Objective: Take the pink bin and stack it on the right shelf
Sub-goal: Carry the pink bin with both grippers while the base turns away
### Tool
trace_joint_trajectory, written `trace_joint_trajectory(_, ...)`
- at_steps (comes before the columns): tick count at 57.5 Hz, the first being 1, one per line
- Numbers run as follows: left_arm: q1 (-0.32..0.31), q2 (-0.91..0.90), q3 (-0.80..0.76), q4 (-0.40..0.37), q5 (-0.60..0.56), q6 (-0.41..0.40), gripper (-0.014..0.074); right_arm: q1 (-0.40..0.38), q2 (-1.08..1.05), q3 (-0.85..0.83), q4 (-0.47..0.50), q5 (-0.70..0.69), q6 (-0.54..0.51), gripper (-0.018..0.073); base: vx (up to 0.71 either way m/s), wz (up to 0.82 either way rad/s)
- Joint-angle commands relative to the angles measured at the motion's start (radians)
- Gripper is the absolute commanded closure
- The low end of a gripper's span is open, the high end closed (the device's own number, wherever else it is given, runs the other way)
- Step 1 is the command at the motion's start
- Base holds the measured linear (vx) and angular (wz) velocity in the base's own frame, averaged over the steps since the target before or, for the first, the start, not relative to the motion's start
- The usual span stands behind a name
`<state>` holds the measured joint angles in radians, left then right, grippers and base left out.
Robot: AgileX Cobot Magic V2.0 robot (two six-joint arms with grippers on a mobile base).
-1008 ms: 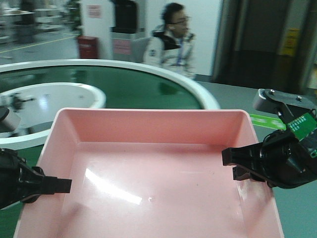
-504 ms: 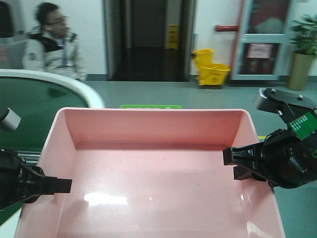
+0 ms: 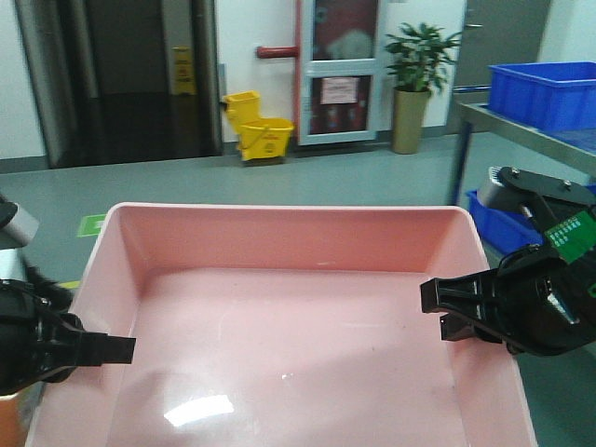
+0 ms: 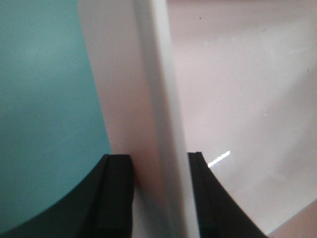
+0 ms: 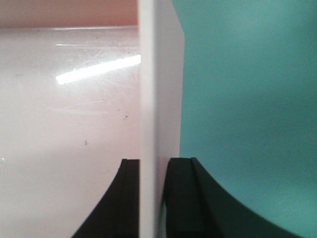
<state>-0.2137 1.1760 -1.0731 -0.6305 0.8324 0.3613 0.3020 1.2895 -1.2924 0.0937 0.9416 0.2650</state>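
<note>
The pink bin (image 3: 298,335) fills the lower half of the front view, held level off the ground between my two grippers. My left gripper (image 3: 116,349) is shut on its left wall, one black finger inside the tub. In the left wrist view the left gripper (image 4: 157,163) straddles the bin's pale rim (image 4: 158,99). My right gripper (image 3: 438,309) is shut on the right wall. The right wrist view has the right gripper (image 5: 153,163) pinching the bin's thin rim (image 5: 148,89). The right shelf (image 3: 521,126), a grey metal frame, stands at the far right.
A ribbed blue crate (image 3: 545,93) sits on top of the shelf and another blue crate (image 3: 498,223) lower down. A yellow mop bucket (image 3: 256,126), a potted plant (image 3: 414,84) and a glass door (image 3: 340,65) stand across the grey-green floor.
The whole view has swung right. The seated person and the green round conveyor have left the frame; the plant, door and shelf with blue crates have come in. Both grips on the bin are unchanged.
</note>
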Motion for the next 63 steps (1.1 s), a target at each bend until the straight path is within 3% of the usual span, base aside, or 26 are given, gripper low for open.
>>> trace_joint_trajectory(1,-0.008,-0.028,-0.031,-0.074,0.002,0.024,0.0601,-0.004,-0.031,-0.039,0.030,-0.109,0.000,0.0568,0.17,-0.50)
trace_joint_trajectory(38,-0.008,-0.028,-0.031,-0.074,0.002,0.024,0.0601,-0.004,-0.031,-0.039,0.030,-0.107,0.000,0.0568,0.25,-0.48)
trace_joint_trajectory(63,-0.008,-0.028,-0.031,-0.074,0.002,0.024,0.0601,-0.004,-0.031,-0.039,0.030,-0.108,0.000,0.0568,0.37,-0.12)
